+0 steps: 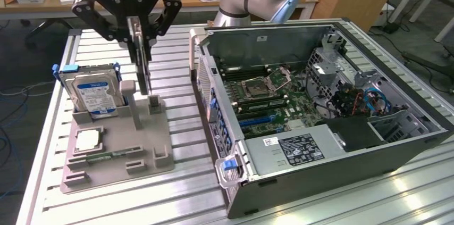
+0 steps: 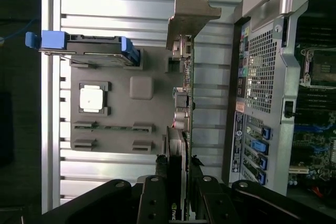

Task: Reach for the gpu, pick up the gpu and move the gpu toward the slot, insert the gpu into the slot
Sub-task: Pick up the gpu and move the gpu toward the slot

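Green board seen edge-on, black cooler, silver bracket: that is the gpu [image 1: 146, 76], hanging upright in the upper left of the exterior view. The gripper [image 1: 142, 49] has its fingers [image 2: 160, 187] closed partway onto the card's two faces, with no gap showing on either side, so you have hold of it. Its lower edge hangs above the grey posts of the moulded holder [image 1: 142, 150], clear of them.

The step in hand looks like the carry toward the slot. Carry the card across to the case, since it is already out from between the posts. The pinch is on a flat, hard, fairly slick surface, so go slowly and watch for the card pivoting. The stamped bracket [image 2: 191, 9], with its notched lip, juts past the board and is the part most likely to snag.

The slot [image 1: 259, 120], as far as you can judge, is the long narrow blue plastic strip on the green motherboard [image 1: 284, 97], right of centre inside the open grey steel case [image 1: 319, 156], well apart from the card.

The blue-labelled hard drive [image 1: 92, 92] stands upright just beside the card; the ribbed aluminium table [image 1: 177, 193] is bare metal.
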`<state>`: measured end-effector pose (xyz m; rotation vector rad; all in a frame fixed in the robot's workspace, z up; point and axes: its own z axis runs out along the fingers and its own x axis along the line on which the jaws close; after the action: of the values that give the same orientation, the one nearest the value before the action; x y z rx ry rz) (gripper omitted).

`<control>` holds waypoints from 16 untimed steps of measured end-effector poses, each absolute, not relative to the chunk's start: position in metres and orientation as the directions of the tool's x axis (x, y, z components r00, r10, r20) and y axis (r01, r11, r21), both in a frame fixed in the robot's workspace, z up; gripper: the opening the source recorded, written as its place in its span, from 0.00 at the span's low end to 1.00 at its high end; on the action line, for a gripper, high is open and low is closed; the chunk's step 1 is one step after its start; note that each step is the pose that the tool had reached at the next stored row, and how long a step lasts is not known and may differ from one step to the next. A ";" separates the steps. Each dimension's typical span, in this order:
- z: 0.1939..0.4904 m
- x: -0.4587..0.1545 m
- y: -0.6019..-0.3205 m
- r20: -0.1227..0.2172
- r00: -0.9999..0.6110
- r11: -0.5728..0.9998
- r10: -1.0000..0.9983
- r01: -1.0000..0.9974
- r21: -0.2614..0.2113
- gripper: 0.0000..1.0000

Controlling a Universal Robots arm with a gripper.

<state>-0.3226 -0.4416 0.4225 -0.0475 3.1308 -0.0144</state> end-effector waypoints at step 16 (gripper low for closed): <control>0.425 -0.316 -0.442 -0.010 -0.999 0.999 -0.038 -0.038 -0.009 0.26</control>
<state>-0.3162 -0.4420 0.4246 -0.0596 3.1306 -0.0143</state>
